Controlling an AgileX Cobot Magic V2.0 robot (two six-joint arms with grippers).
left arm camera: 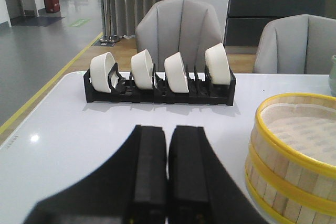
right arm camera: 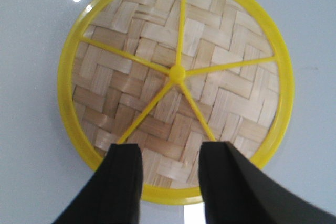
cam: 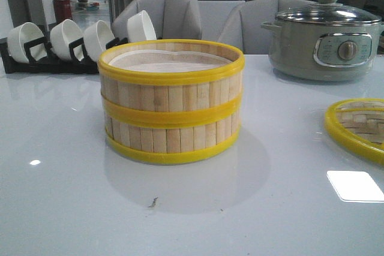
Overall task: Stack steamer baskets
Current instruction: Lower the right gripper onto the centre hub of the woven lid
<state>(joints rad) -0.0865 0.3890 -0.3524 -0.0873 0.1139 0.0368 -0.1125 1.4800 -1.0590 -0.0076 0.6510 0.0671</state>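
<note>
baskets already stacked, lid is the only loose piece

you've got the two steamer baskets (cam: 171, 101) sitting one on top of the other near the middle of the table (cam: 72, 196), walls lined up, yellow bands level, white liner showing in the top one. to my eye the stacking step itself is done; nothing is tilted or hanging off.

your left gripper (left arm camera: 168, 177) is pressed together, holding nothing, parked just beside the stack with the bowl rack (left arm camera: 157, 85) beyond it. leave it there.

your right gripper (right arm camera: 170, 182) is spread apart and empty, hanging straight over the woven lid (right arm camera: 176, 85), which lies flat on the table, well apart from the stack, on its right in the front view. the side facing up shows yellow spokes meeting at a small hub. can't tell whether a knob is on the hidden face.

if you want the lid on, that's the next move. judgement: flat disc on a slick top is awkward, so come down over the yellow rim with one finger inside and one outside, close, lift clear, carry across, and lower centred on the top basket. watch the pot (cam: 324, 43) behind while you swing. risk is the lid sliding instead of lifting.
</note>
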